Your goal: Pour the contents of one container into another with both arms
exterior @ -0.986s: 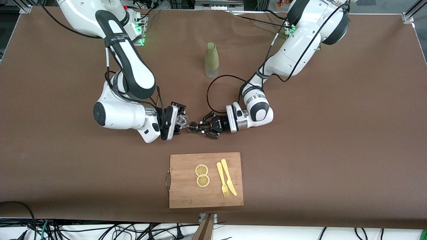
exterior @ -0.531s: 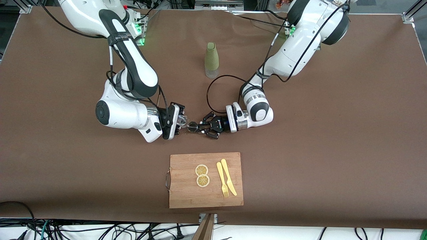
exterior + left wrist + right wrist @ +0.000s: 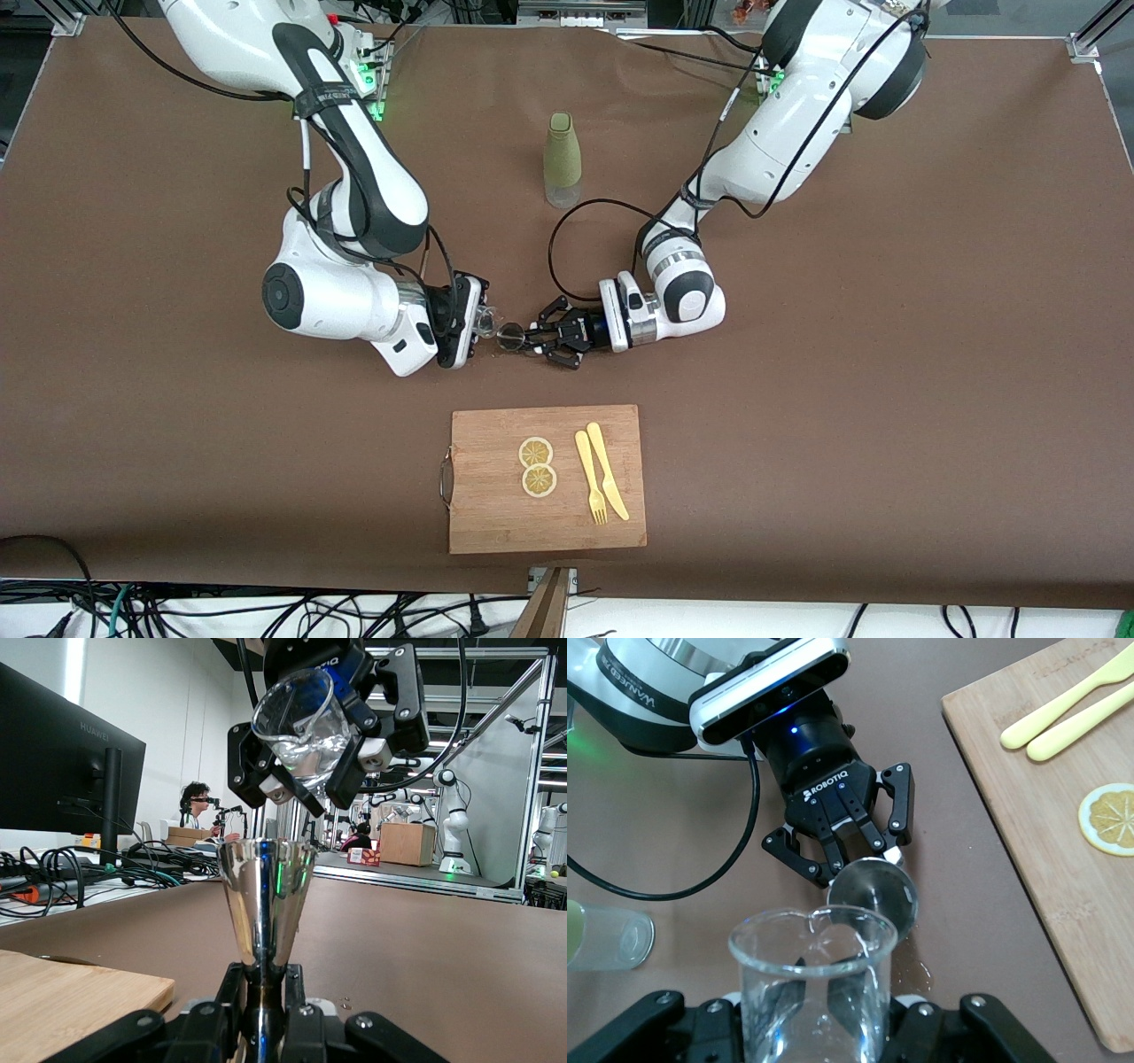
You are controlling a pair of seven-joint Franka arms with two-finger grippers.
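Observation:
My left gripper (image 3: 537, 338) lies low over the middle of the table, shut on the stem of a small steel cup (image 3: 511, 337) that stands upright. In the left wrist view the steel cup (image 3: 266, 895) rises from between the fingers of the left gripper (image 3: 264, 992). My right gripper (image 3: 474, 321) is shut on a clear glass beaker (image 3: 486, 321), tipped with its lip just over the cup. The beaker (image 3: 811, 983) shows low in the right wrist view, with the cup's mouth (image 3: 873, 893) beyond its rim. A few drops (image 3: 919, 973) wet the table beside the cup.
A green bottle (image 3: 562, 159) stands farther from the front camera, midway between the arms. A wooden cutting board (image 3: 496, 518) lies nearer, carrying two lemon slices (image 3: 537, 466), a yellow fork (image 3: 589, 478) and a yellow knife (image 3: 607, 470).
The right arm has shifted slightly, keeping the tilted beaker over the steel cup. The left arm and cup have stayed put.

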